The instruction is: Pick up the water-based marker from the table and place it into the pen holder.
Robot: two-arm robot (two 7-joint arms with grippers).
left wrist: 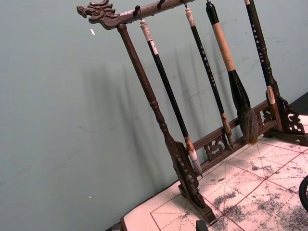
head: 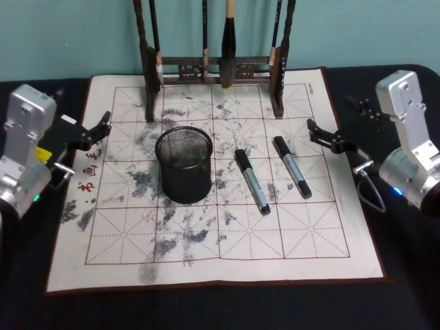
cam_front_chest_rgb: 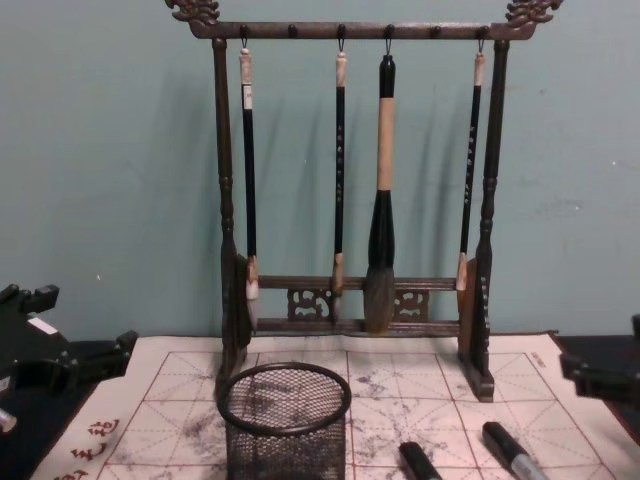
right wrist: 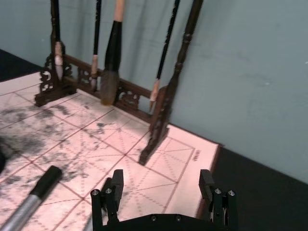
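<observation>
Mesh pen holder point(cam_front_chest_rgb: 285, 425) cropped below, chest view.

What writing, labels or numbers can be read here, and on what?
Nothing reads for certain.
Red characters on the cream calligraphy mat's left margin: too blurred.
Small dark print at the mat's far right edge: too small.
Pale marks on a thin black hanging brush: too small.

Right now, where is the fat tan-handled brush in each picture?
Head view: fat brush at top centre.
Chest view: fat brush just right of centre.
Left wrist view: fat brush between thin brushes.
Right wrist view: fat brush between thin brushes.
Shared landmark: the brush rack holding it.
</observation>
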